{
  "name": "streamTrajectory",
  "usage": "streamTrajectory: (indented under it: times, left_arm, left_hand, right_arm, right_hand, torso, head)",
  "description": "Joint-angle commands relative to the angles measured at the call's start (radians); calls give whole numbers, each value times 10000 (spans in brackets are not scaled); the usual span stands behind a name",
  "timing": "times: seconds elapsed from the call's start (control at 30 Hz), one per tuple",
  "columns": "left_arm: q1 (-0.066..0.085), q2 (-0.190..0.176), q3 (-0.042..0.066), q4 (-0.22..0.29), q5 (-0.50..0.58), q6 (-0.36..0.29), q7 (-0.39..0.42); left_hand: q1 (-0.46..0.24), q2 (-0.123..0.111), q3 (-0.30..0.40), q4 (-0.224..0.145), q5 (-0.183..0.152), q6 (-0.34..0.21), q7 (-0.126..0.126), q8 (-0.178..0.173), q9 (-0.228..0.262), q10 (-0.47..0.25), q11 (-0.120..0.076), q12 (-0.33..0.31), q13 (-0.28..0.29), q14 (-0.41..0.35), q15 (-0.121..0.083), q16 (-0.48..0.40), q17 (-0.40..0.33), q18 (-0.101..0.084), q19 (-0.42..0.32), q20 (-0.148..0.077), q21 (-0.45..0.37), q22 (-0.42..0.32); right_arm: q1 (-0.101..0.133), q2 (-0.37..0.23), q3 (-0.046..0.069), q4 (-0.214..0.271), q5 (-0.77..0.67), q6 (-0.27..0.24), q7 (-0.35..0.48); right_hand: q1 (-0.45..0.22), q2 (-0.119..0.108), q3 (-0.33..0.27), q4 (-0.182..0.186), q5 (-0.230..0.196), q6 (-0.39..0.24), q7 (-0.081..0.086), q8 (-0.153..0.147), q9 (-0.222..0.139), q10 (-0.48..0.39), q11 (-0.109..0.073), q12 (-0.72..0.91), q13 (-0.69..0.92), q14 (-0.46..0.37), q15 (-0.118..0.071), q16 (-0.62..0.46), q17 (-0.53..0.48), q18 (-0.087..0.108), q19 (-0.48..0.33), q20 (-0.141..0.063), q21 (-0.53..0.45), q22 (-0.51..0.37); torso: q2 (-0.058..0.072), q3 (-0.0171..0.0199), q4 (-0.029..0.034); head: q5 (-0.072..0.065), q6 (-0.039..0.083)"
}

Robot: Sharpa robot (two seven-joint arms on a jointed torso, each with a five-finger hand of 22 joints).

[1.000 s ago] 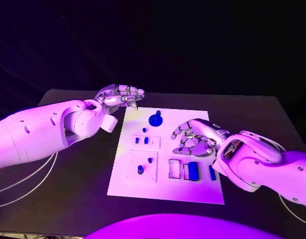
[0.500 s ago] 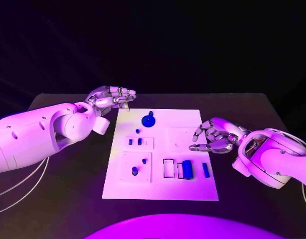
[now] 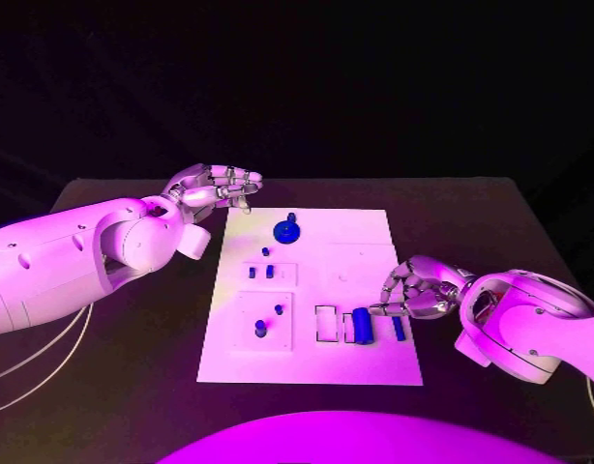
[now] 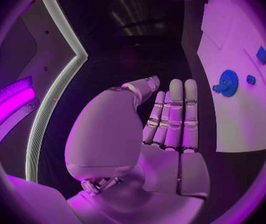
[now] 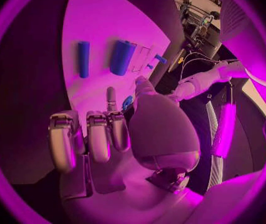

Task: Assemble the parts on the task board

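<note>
Right robot hand [image 5: 108,139] empty above task board [image 5: 102,25].

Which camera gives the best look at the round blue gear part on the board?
The left wrist view: the round gear is large and unobstructed on the task board. In the head view it is small; the right wrist view barely shows it.
</note>
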Motion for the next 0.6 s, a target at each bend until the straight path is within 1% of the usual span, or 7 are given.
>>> streamTrajectory:
  times: [0.03, 0.13, 0.27, 0.43, 0.5, 0.6]
  left_arm:
    - [0, -4, 5, 35, 68, 176, 70]
    - [0, -14, 5, 42, 68, 177, 67]
    - [0, -17, 5, 46, 68, 180, 63]
    - [1, -22, 5, 48, 68, 183, 55]
    - [1, -26, 5, 48, 68, 182, 51]
    - [1, -28, 5, 48, 68, 192, 46]
  left_hand:
    - [-100, -15, 3, -62, 55, -42, 263, -25, 9, -89, 4, 62, -10, -36, 54, -55, -15, 143, -55, 2, -11, -4]
    - [-100, -15, 3, -62, 55, -42, 263, -25, 9, -89, 4, 62, -10, -36, 54, -55, -15, 143, -55, 2, -11, -4]
    - [-111, -7, 2, -57, 56, -43, 264, -23, 10, -91, 5, 66, -10, -36, 56, -54, -15, 142, -57, 4, -14, -6]
    - [-111, -7, 2, -57, 56, -43, 264, -23, 10, -91, 5, 66, -10, -36, 56, -54, -15, 142, -57, 4, -14, -6]
    - [-130, 4, 1, -47, 59, -44, 266, -21, 11, -95, 7, 73, -9, -36, 59, -53, -16, 142, -58, 7, -19, -9]
    - [-130, 4, 1, -47, 59, -44, 266, -21, 11, -95, 7, 73, -9, -36, 59, -53, -16, 142, -58, 7, -19, -9]
  right_arm:
    - [-106, 113, 1, -44, -3, 145, -511]
    - [-228, 235, -2, -92, 38, 96, -612]
    - [-361, 375, -5, -150, 81, 5, -685]
    - [-488, 571, -7, -226, 107, -48, -781]
    - [-534, 660, -8, -259, 113, -39, -821]
    - [-590, 749, -10, -293, 117, -5, -874]
  right_hand:
    - [-191, -7, -128, -7, -157, -120, 16, -107, -3, 425, 24, -93, 1899, 1072, -30, 28, 2603, -137, 1046, 44, 35, 2634]
    - [-304, 18, -201, -9, -222, -142, 32, -177, -21, -26, 36, -557, 1392, 1013, -18, -66, 2354, -125, 1033, 56, -20, 2618]
    - [-370, 98, -248, -10, -223, -40, 12, -225, -26, -418, 19, -1036, 907, 936, -31, -194, 2049, -38, 929, 57, -433, 2500]
    - [-400, 143, -279, -11, -216, 122, -36, -218, -15, -500, -23, -1201, 754, 897, -66, -269, 1896, 5, 876, 35, -640, 2440]
    - [-417, 170, -285, -11, -219, 198, -61, -199, -5, -463, -43, -1185, 776, 911, -81, -249, 1949, -31, 920, 22, -470, 2489]
    - [-449, 202, -305, -10, -241, 367, -119, -144, 23, -433, -94, -1201, 769, 911, -123, -258, 1940, -30, 919, -8, -476, 2487]
  torso:
    - [8, 6, 7]
    - [10, -3, -10]
    - [17, 4, -18]
    - [10, 16, -14]
    - [10, 15, -17]
    - [7, 11, -13]
  head:
    - [2, -40]
    - [21, -65]
    - [26, -89]
    - [26, -121]
    - [27, -124]
    - [10, -133]
